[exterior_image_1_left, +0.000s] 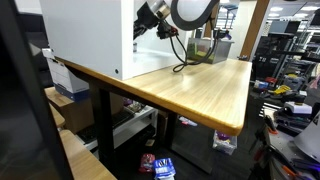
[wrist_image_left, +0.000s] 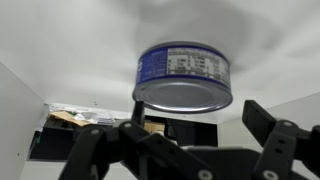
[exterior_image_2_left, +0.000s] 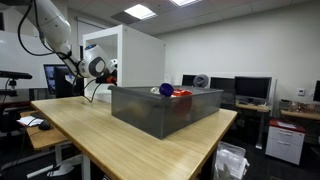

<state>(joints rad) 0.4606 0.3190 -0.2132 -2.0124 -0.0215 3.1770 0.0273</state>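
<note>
A short round tin (wrist_image_left: 183, 77) with a blue and white label fills the upper middle of the wrist view, against a white surface, its bare metal end turned toward the camera. My gripper (wrist_image_left: 185, 140) is open just short of it. The black fingers (wrist_image_left: 270, 135) stand wide apart with nothing between them, and the tin does not touch them. In both exterior views the gripper (exterior_image_1_left: 150, 15) (exterior_image_2_left: 101, 68) reaches to the open side of a large white box (exterior_image_1_left: 90, 35) (exterior_image_2_left: 140, 55) on the wooden table (exterior_image_1_left: 205, 85). The tin itself is hidden in those views.
A dark grey bin (exterior_image_2_left: 165, 110) stands on the table (exterior_image_2_left: 90, 135), holding a blue thing (exterior_image_2_left: 166, 89) and a red thing (exterior_image_2_left: 182, 93). A black cable (exterior_image_1_left: 180, 62) trails over the tabletop. Desks, monitors and clutter surround the table.
</note>
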